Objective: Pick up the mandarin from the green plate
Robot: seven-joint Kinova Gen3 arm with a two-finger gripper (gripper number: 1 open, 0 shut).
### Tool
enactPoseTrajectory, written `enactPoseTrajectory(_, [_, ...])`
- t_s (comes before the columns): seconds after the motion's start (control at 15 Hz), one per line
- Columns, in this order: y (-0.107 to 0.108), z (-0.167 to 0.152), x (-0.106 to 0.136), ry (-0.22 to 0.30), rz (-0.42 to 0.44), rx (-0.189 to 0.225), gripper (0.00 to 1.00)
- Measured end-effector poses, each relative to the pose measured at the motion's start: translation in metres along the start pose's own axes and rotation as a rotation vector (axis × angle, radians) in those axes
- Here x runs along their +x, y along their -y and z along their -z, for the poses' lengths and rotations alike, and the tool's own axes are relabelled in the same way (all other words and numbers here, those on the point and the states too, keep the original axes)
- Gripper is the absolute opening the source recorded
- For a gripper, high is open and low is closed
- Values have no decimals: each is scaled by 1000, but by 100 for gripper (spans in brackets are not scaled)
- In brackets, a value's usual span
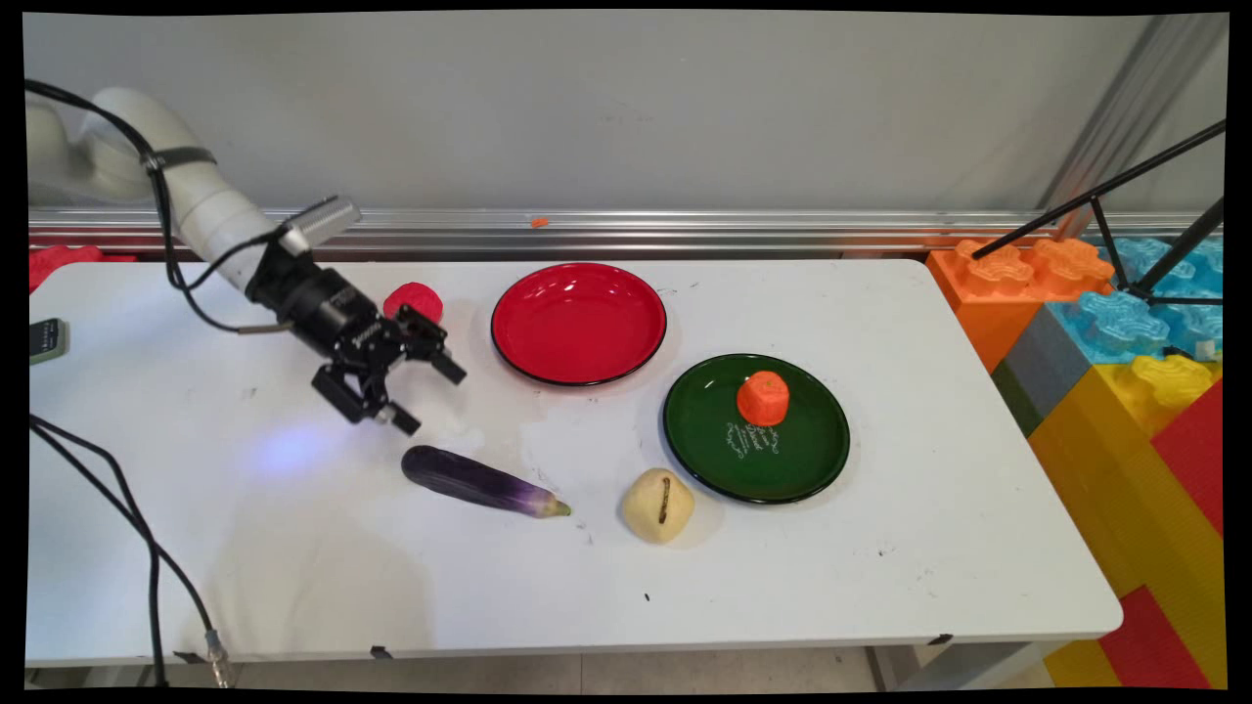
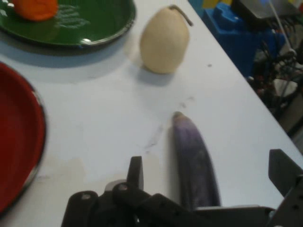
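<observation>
My black gripper hangs open above the table's left half, tilted down toward the right, with nothing between its fingers. Just below and right of it lies a purple eggplant. In the hand view the eggplant runs up between the two fingers, stem end pointing away from the gripper. A pale yellow pear rests to the right of the eggplant, and shows at the top of the hand view. A small red fruit sits behind the gripper.
An empty red plate lies at the table's middle back. A green plate to its right carries an orange fruit. Big coloured blocks stand past the table's right edge. Black cables hang at the left.
</observation>
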Motion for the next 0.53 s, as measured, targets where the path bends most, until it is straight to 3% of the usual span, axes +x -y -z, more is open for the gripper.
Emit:
enactPoseTrajectory(0.33, [21, 28, 8, -20, 15, 81, 100])
enactPoseTrajectory(0.53, [26, 41, 7, -22, 25, 104, 100])
